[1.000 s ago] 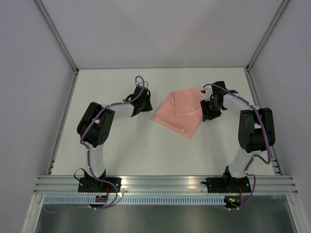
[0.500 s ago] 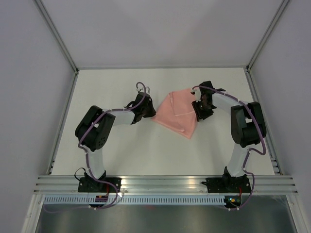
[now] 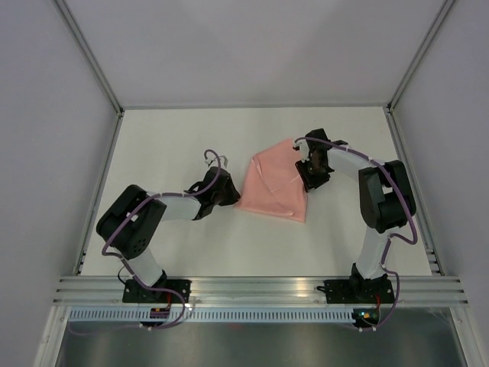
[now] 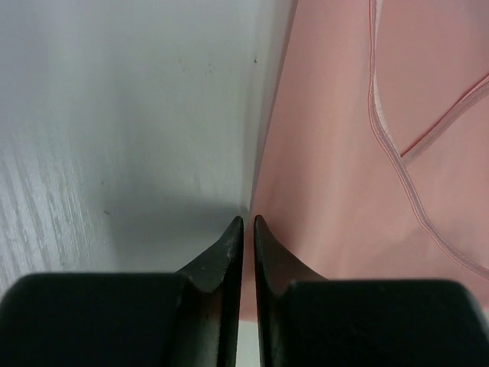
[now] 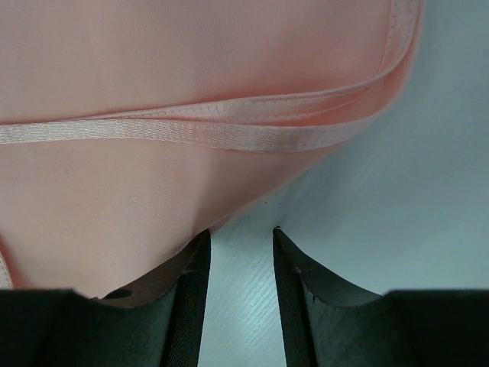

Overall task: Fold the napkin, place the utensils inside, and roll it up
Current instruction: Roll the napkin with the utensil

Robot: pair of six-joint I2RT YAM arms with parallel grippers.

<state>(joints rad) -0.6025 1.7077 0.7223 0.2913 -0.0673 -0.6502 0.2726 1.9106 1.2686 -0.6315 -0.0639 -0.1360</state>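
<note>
Left pincer (image 4: 247,220) nearly closed at napkin (image 4: 328,199) edge, right pincer (image 5: 241,232) open

Quick count from what I can see: one pink napkin (image 3: 271,185), two tools, so a left tool (image 3: 228,196) and a right tool (image 3: 309,180), and one white bench (image 3: 168,145).

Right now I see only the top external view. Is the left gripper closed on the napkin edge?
Observer: The left gripper is almost closed, with its tips exactly at the edge of the napkin. I cannot tell whether cloth is pinched.
Operator: And the other one?
Observer: The right gripper is open. Bare table shows between its tips, and the cloth edge reaches only one fingertip.
</note>
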